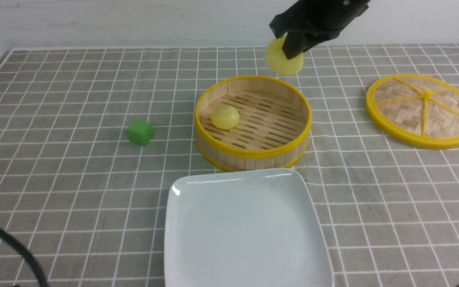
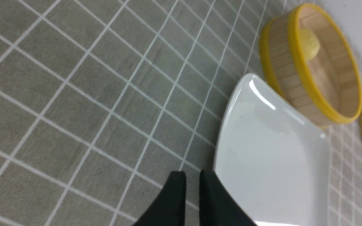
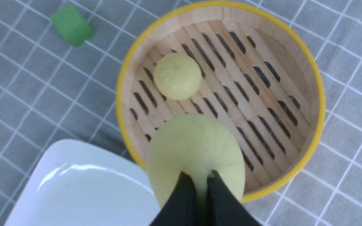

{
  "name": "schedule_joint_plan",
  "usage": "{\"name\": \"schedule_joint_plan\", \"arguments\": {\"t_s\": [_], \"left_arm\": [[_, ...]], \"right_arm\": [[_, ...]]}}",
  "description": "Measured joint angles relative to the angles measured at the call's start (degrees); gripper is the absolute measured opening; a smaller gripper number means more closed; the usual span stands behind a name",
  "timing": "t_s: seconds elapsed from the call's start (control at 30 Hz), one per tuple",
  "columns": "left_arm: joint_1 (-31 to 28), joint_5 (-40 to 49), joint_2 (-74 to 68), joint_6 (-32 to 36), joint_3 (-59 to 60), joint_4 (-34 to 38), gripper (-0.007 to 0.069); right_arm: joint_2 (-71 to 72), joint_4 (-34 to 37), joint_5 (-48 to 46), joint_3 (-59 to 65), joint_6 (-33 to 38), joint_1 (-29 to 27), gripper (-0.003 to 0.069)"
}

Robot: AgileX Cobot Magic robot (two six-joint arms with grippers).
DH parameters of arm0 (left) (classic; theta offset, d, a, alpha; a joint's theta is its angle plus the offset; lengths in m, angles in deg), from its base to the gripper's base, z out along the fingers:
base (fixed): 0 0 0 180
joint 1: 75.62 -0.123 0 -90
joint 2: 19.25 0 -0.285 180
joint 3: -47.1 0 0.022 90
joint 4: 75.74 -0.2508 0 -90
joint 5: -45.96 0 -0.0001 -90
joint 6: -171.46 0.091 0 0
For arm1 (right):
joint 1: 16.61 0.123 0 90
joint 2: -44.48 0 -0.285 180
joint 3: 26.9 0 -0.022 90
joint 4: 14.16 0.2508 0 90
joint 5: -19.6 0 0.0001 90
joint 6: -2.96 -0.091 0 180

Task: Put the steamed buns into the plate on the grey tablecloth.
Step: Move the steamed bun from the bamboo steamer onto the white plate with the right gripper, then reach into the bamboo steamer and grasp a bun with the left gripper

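Front view: steamer basket stands just behind plate.

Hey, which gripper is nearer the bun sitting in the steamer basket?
Right. The right gripper, clamping the second bun, hangs over the basket, above the resting bun. The left gripper sits beside the plate, farther from the basket.

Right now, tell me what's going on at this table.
The right arm's fingers are pinched on one steamed bun, held in the air above the bamboo steamer basket. The second bun lies inside the basket. The white plate in front holds no bun yet. The left arm's fingers, nearly together and holding nothing, hang by the plate's edge.
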Motion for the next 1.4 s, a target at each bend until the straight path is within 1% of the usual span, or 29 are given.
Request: {"name": "schedule_joint_plan", "arguments": {"t_s": [0.13, 0.27, 0.33, 0.37, 0.5, 0.57, 0.6, 0.67, 0.73, 0.83, 0.87, 0.9, 1.0, 1.07, 1.13, 1.23, 1.3, 1.37, 1.4], "left_arm": [[0.0, 2.7, -7.1, 6.1, -3.9, 0.1, 0.0104], [0.0, 4.0, -14.4, 12.0, -7.1, 0.1, 0.0107], [0.0, 4.2, -16.7, 13.8, -7.9, 0.2, 0.0110], [0.0, 4.8, -19.2, 15.6, -8.8, 0.2, 0.0116], [0.0, 5.2, -24.2, 18.2, -9.7, 0.3, 0.0127], [0.0, 5.2, -25.5, 18.7, -9.7, 0.3, 0.0128], [0.0, 4.8, -27.1, 19.2, -9.7, 0.4, 0.0130], [0.0, 4.4, -28.1, 19.5, -9.7, 0.4, 0.0132], [0.0, 3.0, -29.9, 19.7, -9.7, 0.4, 0.0141], [0.0, 1.5, -31.5, 20.1, -9.9, 0.7, 0.0167], [0.0, 1.5, -31.5, 20.2, -9.9, 0.7, 0.0169], [0.0, 1.4, -32.2, 20.7, -10.6, 1.2, 0.0189], [0.0, 1.5, -33.6, 22.4, -13.2, 2.5, 0.0230], [0.0, 2.3, -35.1, 23.6, -15.6, 3.6, 0.0264], [0.0, 3.1, -37.3, 24.9, -18.7, 4.8, 0.0290], [0.0, 4.4, -40.8, 26.8, -22.4, 6.0, 0.0316], [0.0, 5.3, -45.2, 29.3, -26.4, 7.5, 0.0330], [0.0, 5.4, -48.0, 30.6, -28.9, 8.6, 0.0337], [0.0, 5.5, -49.7, 31.8, -30.4, 9.8, 0.0339]], "right_arm": [[5.5, 0.0, -0.1, 9.9, -0.7, 3.6, 0.0013], [9.2, 0.2, -0.1, 24.2, -0.9, 9.7, 0.0014], [9.4, 0.4, -0.1, 27.9, -0.9, 11.4, 0.0016], [9.4, 0.5, 1.5, 33.5, -1.0, 13.3, 0.0019], [9.0, -0.6, 10.2, 42.5, -1.1, 16.2, 0.0026], [8.7, -1.0, 12.8, 44.3, -1.1, 16.4, 0.0031], [8.2, -1.6, 15.8, 46.0, -1.7, 16.5, 0.0038], [7.6, -2.1, 17.1, 46.9, -2.2, 16.5, 0.0048], [6.1, -2.8, 19.0, 47.9, -3.3, 16.5, 0.0086], [4.5, -2.6, 19.4, 48.2, -3.7, 16.5, 0.0200], [4.4, -2.5, 19.4, 48.2, -3.8, 16.5, 0.0221], [4.3, -2.0, 19.5, 48.2, -3.9, 16.5, 0.0309], [4.3, -1.6, 18.5, 47.4, -4.4, 16.5, 0.0447], [4.5, -1.7, 16.0, 45.7, -4.4, 16.5, 0.0522], [5.1, -2.3, 12.6, 42.9, -4.4, 16.5, 0.0569], [7.1, -4.1, 7.0, 39.7, -5.0, 16.5, 0.0568], [10.7, -6.5, 3.1, 37.9, -6.9, 16.5, 0.0511], [12.9, -8.2, 2.1, 37.6, -8.1, 16.5, 0.0458], [14.4, -9.1, 1.7, 37.6, -9.1, 16.5, 0.0411]]}}
